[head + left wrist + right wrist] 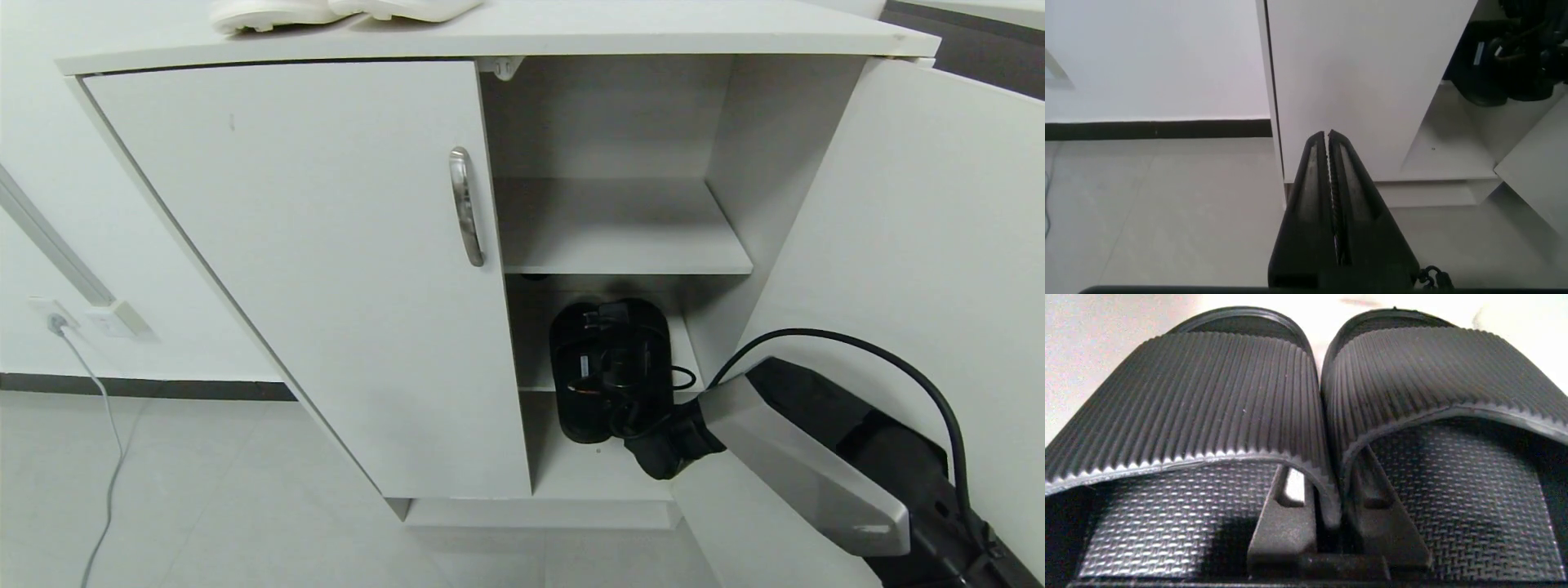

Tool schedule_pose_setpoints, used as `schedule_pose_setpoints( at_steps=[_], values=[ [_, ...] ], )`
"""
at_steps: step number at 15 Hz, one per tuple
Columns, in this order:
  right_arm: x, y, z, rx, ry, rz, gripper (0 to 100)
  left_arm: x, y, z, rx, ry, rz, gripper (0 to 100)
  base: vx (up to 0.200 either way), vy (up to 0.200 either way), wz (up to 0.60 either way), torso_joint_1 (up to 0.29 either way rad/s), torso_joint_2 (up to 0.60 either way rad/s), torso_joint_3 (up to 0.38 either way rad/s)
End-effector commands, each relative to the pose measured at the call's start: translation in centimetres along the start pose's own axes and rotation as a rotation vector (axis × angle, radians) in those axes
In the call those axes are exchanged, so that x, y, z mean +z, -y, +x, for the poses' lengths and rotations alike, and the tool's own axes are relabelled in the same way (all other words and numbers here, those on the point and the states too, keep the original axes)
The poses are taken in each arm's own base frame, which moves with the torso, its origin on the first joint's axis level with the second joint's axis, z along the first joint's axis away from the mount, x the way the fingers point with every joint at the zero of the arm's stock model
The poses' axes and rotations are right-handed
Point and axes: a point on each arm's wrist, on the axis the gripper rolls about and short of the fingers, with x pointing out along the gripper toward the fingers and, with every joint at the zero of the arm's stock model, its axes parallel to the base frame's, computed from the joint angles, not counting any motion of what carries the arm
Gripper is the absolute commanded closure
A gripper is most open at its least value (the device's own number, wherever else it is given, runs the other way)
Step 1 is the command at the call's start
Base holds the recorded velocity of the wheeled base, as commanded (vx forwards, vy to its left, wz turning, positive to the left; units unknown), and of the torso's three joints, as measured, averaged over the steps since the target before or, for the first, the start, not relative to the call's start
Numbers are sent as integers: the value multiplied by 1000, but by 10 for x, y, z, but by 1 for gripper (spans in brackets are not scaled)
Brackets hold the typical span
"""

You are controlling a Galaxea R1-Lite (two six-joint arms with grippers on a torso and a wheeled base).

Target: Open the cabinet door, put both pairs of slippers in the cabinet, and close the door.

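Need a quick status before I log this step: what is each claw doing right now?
Left claw: closed, holding nothing.
Right claw: closed on the pair of black ribbed rubber slippers, pinching their adjoining straps.

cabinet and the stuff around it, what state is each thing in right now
left cabinet door, closed
right cabinet door, swung open
black slippers, side by side, held inside the lower part of the cabinet
white slippers, lying on the cabinet top
right gripper, shut on the black slippers' inner strap edges
left gripper, shut, holding nothing, outside the cabinet
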Motion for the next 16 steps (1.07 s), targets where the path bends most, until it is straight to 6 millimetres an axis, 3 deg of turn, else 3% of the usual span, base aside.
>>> schedule_pose_setpoints(
  at_steps=[1, 4, 10, 15, 16],
  values=[
    [3, 1, 20, -25, 6, 8, 100, 0, 0, 0, 0, -2, 0, 100, 0, 0, 0, 0, 0, 0],
    [16, 3, 32, -40, -6, 51, 100, 0, 0, 0, 0, -2, 0, 100, 0, 0, 0, 0, 0, 0],
    [13, 16, 41, -61, -29, 49, 100, 0, 0, 0, 0, -3, 0, 100, 0, 0, 0, 0, 0, 0],
    [9, 15, 41, -58, -32, 47, 100, 0, 0, 0, 2, -2, 0, 100, 0, 0, 0, 0, 0, 0],
    [9, 15, 41, -59, -34, 46, 0, 0, 0, 0, 2, -2, 0, 100, 0, 0, 0, 0, 0, 0]
  ],
)
